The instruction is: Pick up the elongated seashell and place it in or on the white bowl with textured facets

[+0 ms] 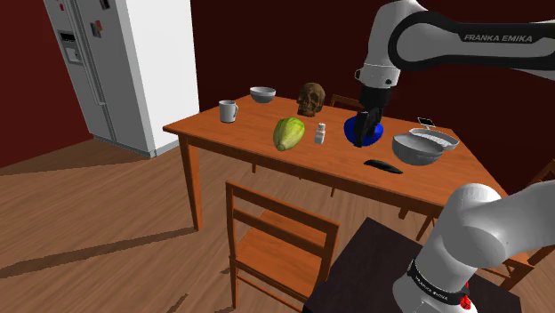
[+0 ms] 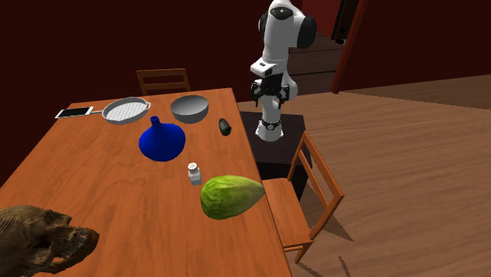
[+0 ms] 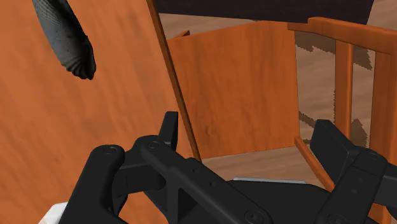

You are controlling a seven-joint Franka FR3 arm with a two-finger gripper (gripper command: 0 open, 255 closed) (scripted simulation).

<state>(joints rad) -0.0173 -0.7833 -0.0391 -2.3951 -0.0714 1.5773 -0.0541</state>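
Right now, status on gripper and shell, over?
Gripper open, holding nothing. Shell lying on table by its edge, untouched. Blue vase nearby, apart from shell.

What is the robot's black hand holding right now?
Nothing. The gripper is open and empty; the dark seashell lies on the table, apart from it.

surface (image 1: pixel 249 133): mug (image 1: pixel 229 111) at shoulder view's left corner; skull (image 1: pixel 311 98) along back edge
middle: cabbage (image 1: pixel 288 133); shaker (image 1: pixel 321 133) just right of it
seashell (image 1: pixel 382 165): near front edge, beside bowl (image 1: pixel 416 149); vase (image 1: pixel 378 133) behind it
chair (image 1: pixel 276 240): before surface
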